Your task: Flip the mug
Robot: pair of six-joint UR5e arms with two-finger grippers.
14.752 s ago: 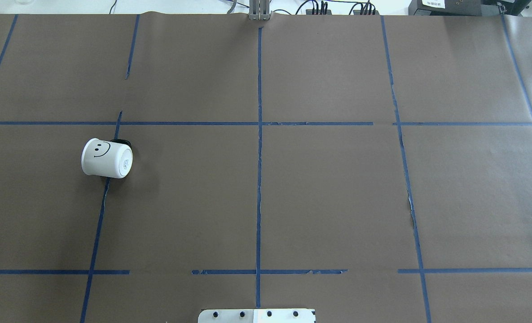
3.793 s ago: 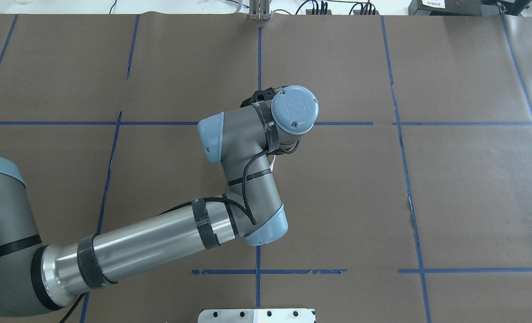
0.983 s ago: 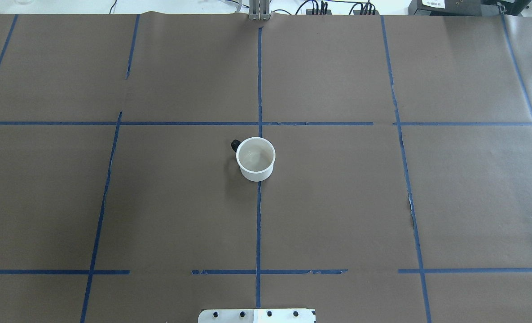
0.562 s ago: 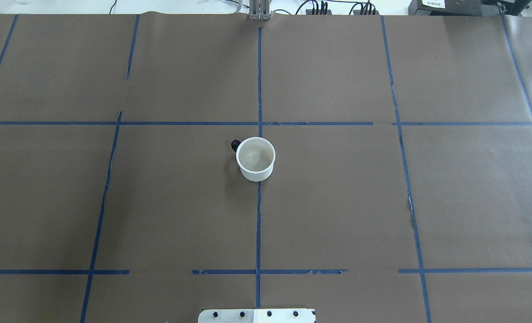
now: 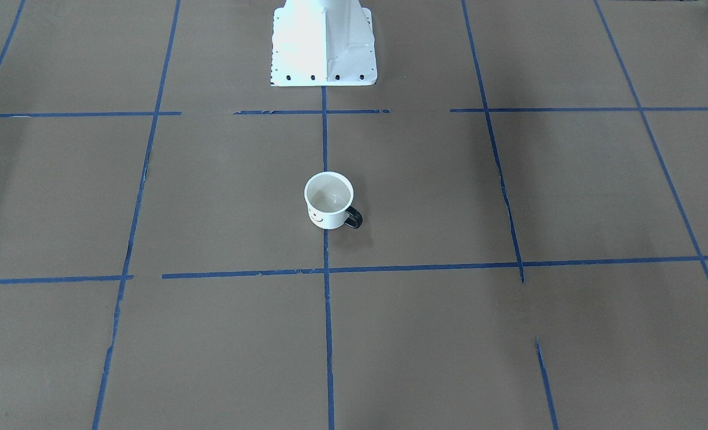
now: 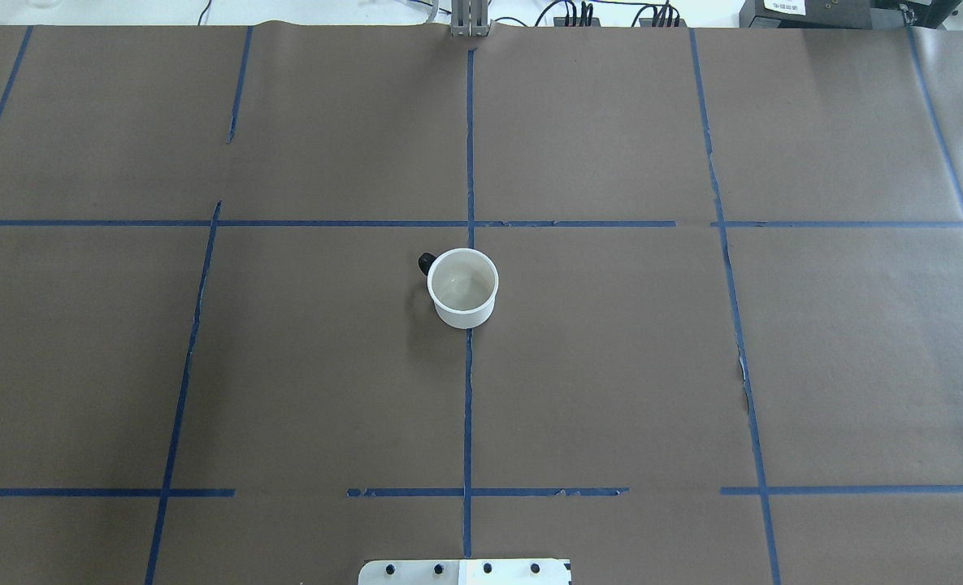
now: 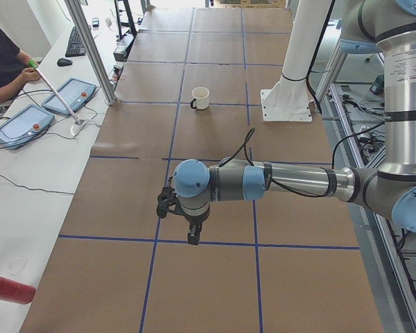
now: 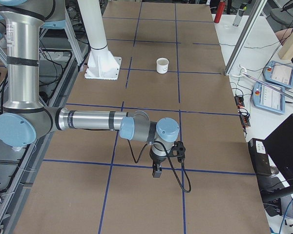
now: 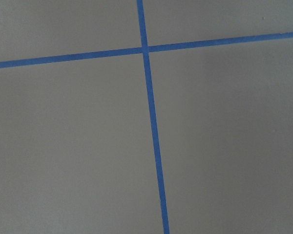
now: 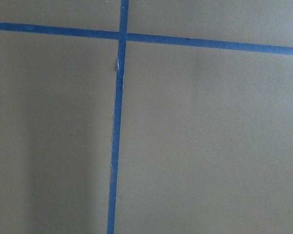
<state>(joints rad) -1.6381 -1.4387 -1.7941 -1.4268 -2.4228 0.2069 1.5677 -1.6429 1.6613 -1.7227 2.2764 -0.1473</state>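
The mug [image 6: 463, 309] stands upright, mouth up, at the table's centre on the middle blue tape line. Its black handle [image 6: 425, 261] points to the far left in the overhead view. The front-facing view [image 5: 328, 220] shows part of the smiley face on its side. It also shows in the left side view [image 7: 200, 98] and the right side view [image 8: 162, 65]. My left gripper [image 7: 192, 238] hangs far from the mug over the table's left end. My right gripper [image 8: 157, 171] hangs over the right end. Whether either is open or shut, I cannot tell.
The table is covered in brown paper with a blue tape grid [image 6: 470, 406]. The robot's white base plate [image 5: 324, 65] sits at the near edge. In the left side view, tablets [image 7: 69, 95], a person [image 7: 0, 59] and a metal post [image 7: 90, 48] are beside the table.
The mug lay on its side at the left; the left arm was over the centre, and the mug now stands upright there. Only the left arm has moved in the last second.
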